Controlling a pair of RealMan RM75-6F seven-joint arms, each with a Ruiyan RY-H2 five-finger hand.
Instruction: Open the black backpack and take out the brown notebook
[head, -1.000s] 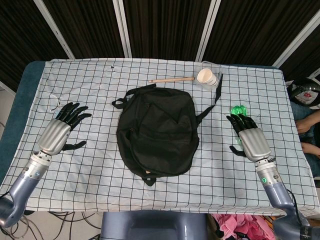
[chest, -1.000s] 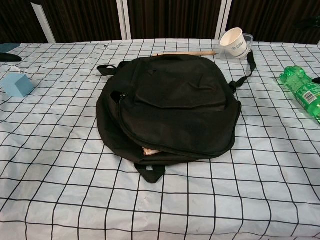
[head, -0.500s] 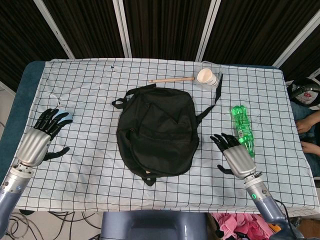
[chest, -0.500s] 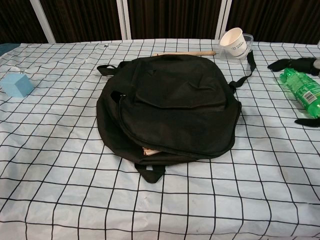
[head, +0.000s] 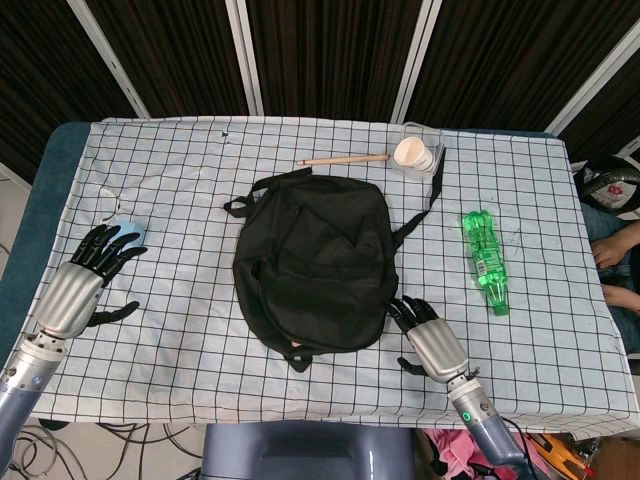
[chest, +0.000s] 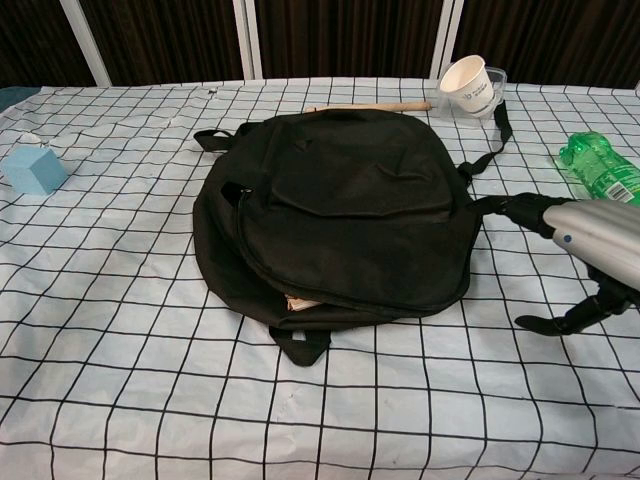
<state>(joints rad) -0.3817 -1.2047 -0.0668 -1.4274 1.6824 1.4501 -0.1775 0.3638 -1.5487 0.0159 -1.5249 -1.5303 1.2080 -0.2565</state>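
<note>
The black backpack (head: 315, 262) lies flat in the middle of the checked cloth, also in the chest view as the backpack (chest: 340, 210). A brown edge of the notebook (chest: 299, 301) peeks from a gap in its near zip. My right hand (head: 428, 341) hovers open just right of the bag's near right edge, fingers spread toward it; the chest view shows this right hand (chest: 585, 245) close to the bag's side without touching. My left hand (head: 80, 283) is open far to the left, fingers spread, holding nothing.
A green bottle (head: 484, 258) lies right of the bag. A paper cup (head: 415, 154) in a clear tub and a wooden stick (head: 343, 159) sit at the back. A blue cube (chest: 35, 169) rests by my left fingertips. A person's arm shows at the far right edge.
My right hand has moved left and nearer, from beside the green bottle to the bag's near right edge. My left hand slid out to the left, then held still.
</note>
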